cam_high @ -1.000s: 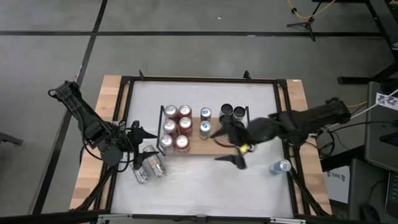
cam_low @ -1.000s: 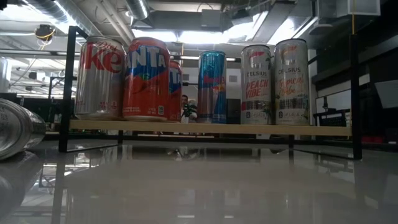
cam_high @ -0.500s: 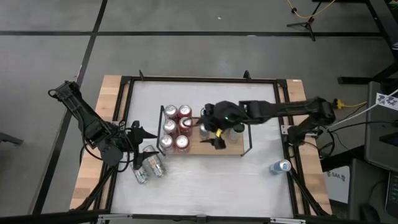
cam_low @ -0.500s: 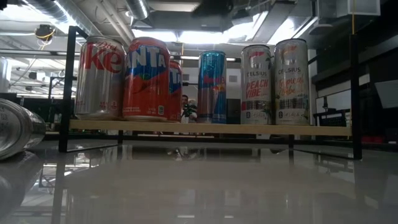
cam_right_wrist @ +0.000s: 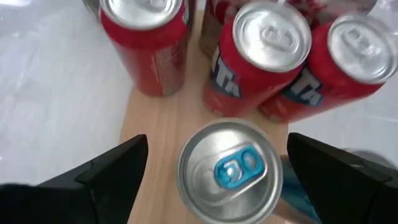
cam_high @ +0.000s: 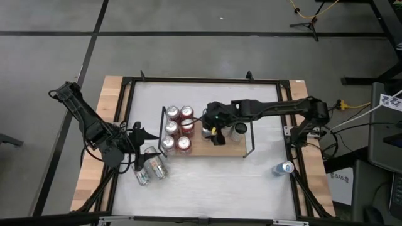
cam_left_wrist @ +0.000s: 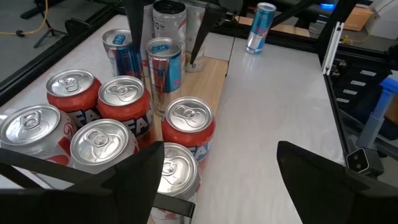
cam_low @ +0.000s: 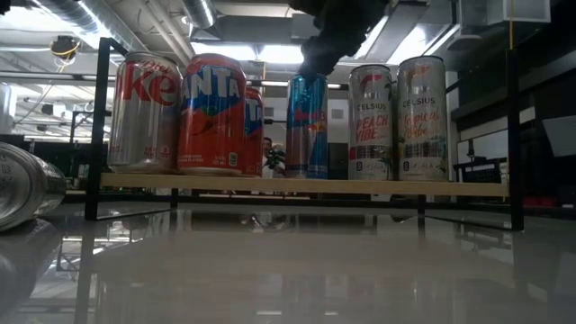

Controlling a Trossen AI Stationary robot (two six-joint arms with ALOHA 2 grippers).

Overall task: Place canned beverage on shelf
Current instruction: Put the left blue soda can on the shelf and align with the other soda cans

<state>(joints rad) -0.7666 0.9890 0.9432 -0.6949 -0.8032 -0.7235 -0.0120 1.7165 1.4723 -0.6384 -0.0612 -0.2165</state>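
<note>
The left gripper (cam_high: 139, 147) waited at the desk's (cam_high: 207, 182) near left, fingers spread, holding nothing. On the shelf (cam_high: 233, 149) beyond, the right gripper (cam_right_wrist: 214, 171) reached down at a slant, fingers wide apart either side of a slim blue can (cam_right_wrist: 229, 169), not gripping it.

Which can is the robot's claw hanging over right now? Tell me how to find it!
Find the wooden shelf in the middle of the white table. The right tool hangs open over a slim blue can standing beside the red Fanta cans. It is the nearer of the two there with a blue pull tab on its silver top.
</note>
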